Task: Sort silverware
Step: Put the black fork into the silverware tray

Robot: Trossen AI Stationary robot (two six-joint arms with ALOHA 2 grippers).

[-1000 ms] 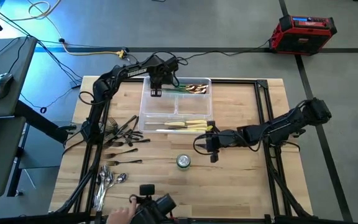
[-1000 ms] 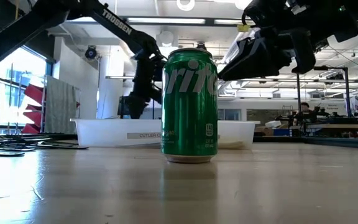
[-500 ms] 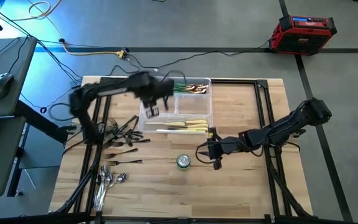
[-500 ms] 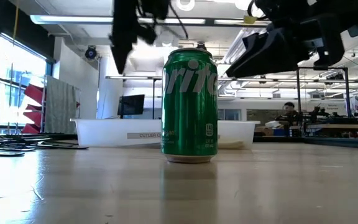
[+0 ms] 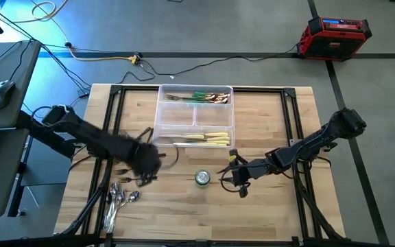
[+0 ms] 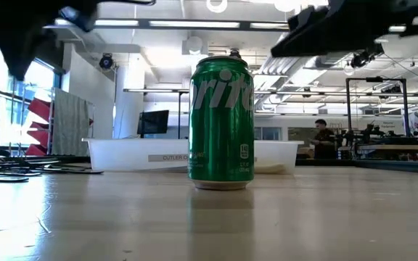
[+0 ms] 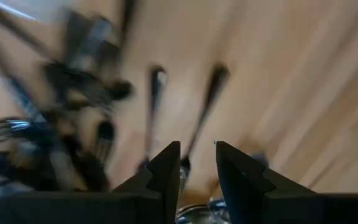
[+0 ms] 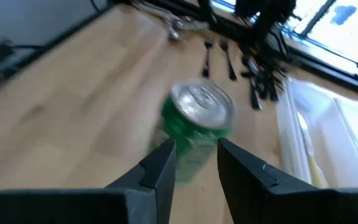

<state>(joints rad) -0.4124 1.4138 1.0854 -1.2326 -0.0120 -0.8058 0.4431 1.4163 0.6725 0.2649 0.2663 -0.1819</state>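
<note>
Your left fingers (image 7: 197,163) hover slightly parted, empty, over dark forks (image 5: 132,147) on counter (image 5: 266,206) left side; handles run lengthwise ahead. Right fingers (image 8: 196,160) parted, empty, by green can (image 5: 202,178), farther off.

I count one green can (image 5: 202,178) on the surface, one clear divided tray (image 5: 195,115), two arms. In the tray: several cream-handled knives (image 5: 206,139), plus green- and brown-handled pieces. Dark forks (image 5: 132,145) and silver spoons (image 5: 118,199) overlap too much to number.
</note>
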